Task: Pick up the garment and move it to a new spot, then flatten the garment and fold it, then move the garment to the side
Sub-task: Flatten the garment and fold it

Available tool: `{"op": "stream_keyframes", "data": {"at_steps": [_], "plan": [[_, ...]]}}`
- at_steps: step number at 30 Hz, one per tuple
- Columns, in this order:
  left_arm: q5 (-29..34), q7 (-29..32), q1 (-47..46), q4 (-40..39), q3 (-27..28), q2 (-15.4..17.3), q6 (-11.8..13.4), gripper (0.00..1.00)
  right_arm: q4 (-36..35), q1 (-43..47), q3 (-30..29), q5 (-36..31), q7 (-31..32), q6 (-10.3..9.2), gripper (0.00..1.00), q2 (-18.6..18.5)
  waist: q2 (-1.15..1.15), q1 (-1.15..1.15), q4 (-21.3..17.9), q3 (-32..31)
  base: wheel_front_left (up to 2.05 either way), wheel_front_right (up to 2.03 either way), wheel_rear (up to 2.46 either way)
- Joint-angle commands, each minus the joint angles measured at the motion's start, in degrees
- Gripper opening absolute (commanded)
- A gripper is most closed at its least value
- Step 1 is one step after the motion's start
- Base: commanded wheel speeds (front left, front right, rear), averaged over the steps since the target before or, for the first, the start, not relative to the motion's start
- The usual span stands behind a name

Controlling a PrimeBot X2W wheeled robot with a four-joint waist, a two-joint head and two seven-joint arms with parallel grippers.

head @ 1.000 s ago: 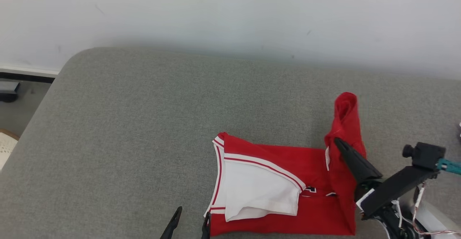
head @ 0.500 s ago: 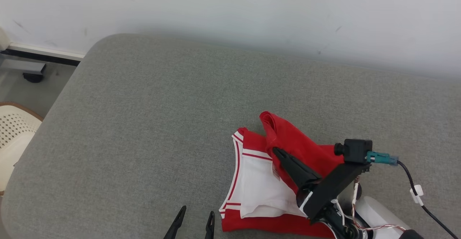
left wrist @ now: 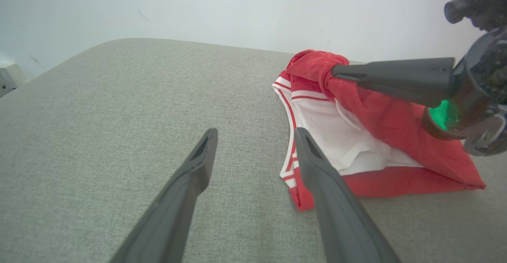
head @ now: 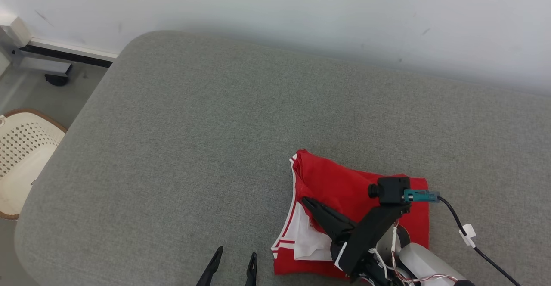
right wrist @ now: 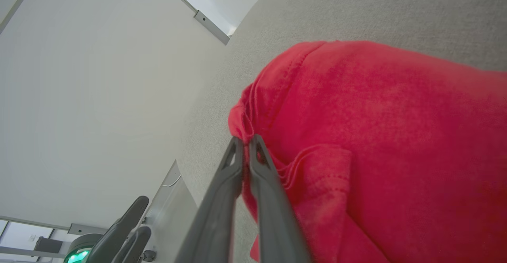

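The red garment (head: pixel 344 182) with white lining and striped trim lies on the grey cushion (head: pixel 193 126) at the lower right. My right gripper (head: pixel 306 200) is shut on a red edge of it, holding that layer folded over the white part. In the right wrist view the fingertips (right wrist: pixel 245 140) pinch the bunched red hem of the garment (right wrist: pixel 376 136). My left gripper (head: pixel 236 253) stands open just left of the garment, holding nothing. The left wrist view has its open fingers (left wrist: pixel 256 134) beside the striped edge of the garment (left wrist: pixel 380 112), with the right gripper (left wrist: pixel 336 71) gripping red cloth above.
A white wall runs behind the cushion. Off the cushion's left edge sit a perforated white basket (head: pixel 21 148) and a grey metal base (head: pixel 43 64) on the floor. The cushion's left and far parts are bare grey fabric.
The head camera has turned. My right gripper has carried the red flap from the garment's right end leftward, over the white part. The left gripper stays open in place.
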Motion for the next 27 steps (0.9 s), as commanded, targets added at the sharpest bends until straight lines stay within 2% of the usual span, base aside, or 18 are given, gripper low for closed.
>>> {"op": "stream_keyframes", "data": {"at_steps": [1,5,10,18,27], "plan": [[0.1,-0.3,-0.4,-0.1,0.2,-0.3,0.1,1.00,0.0,-0.2,-0.2,-0.1,-0.3,-0.14,1.00,0.7,0.00,-0.01,-0.2,0.0,0.00,0.00,0.00],[0.3,-0.3,-0.4,-0.1,0.6,-0.2,0.3,1.00,-1.9,-0.5,-0.7,0.9,-1.4,-0.14,1.00,1.1,0.00,-0.01,-1.5,-0.3,0.00,0.00,0.00],[0.6,-0.3,-0.1,-0.4,1.2,0.1,0.6,1.00,-4.8,-0.6,-2.5,-0.7,-5.0,-0.14,1.00,-1.7,0.00,-0.01,-4.2,-1.1,0.00,0.00,0.00],[0.2,-0.3,0.3,-1.3,2.2,0.4,0.8,1.00,-5.3,2.4,-6.8,-5.3,-11.3,-0.14,1.00,-6.8,0.00,-0.01,-9.0,-2.1,0.00,0.00,0.00],[-0.8,-0.2,0.7,-2.2,4.4,0.6,1.6,1.00,-3.6,8.7,-10.2,-12.6,-19.3,-0.14,1.00,-8.8,0.00,-0.01,-14.4,-3.0,0.00,0.00,0.00]]}}
